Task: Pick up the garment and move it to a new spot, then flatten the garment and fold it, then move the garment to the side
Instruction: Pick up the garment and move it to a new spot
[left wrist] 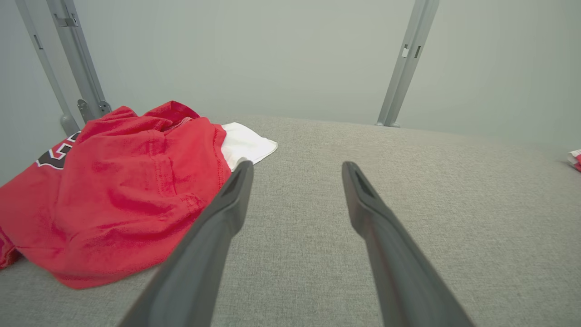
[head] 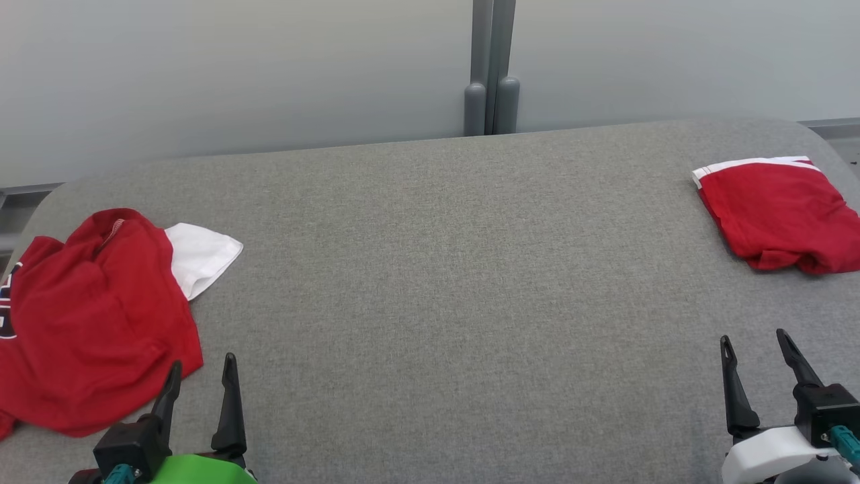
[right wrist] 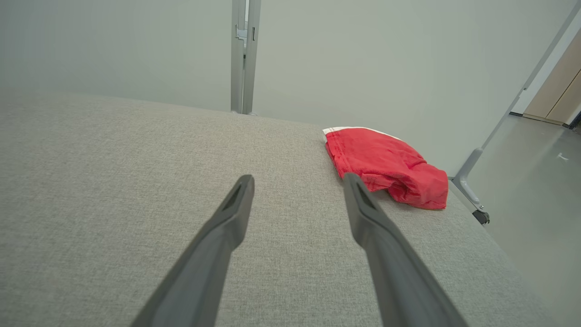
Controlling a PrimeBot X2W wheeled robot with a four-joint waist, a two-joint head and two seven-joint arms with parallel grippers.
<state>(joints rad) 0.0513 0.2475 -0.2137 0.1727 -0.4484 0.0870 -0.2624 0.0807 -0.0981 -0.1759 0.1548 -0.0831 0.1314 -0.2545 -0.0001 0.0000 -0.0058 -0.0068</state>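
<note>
Your left claw [head: 203,363] is hanging released, fingers spread with nothing between them, just beside the near right edge of the crumpled red garment [head: 101,316]. You cannot tell whether its nearer finger is brushing the cloth. Your right claw [head: 752,336] is also standing released and empty, well apart from that garment, across the grey counter [head: 437,269] to its right. A folded red garment [head: 783,215] is lying farther right again, near the counter's back corner.

By my reading you are sitting at the first step — the pick-up is not yet made. The next move is calling for the left claw to swing over the crumpled garment, come down on a raised fold and clench there, then carry it to the bare stretch on the garment's right.

The head view is giving you both claws and both garments together. The left wrist view is adding the garment's stitched seams and its dark lettering [left wrist: 52,156] more plainly. The right wrist view is adding the floor [right wrist: 535,190] past the counter's edge, on the far side from the crumpled garment.
</note>
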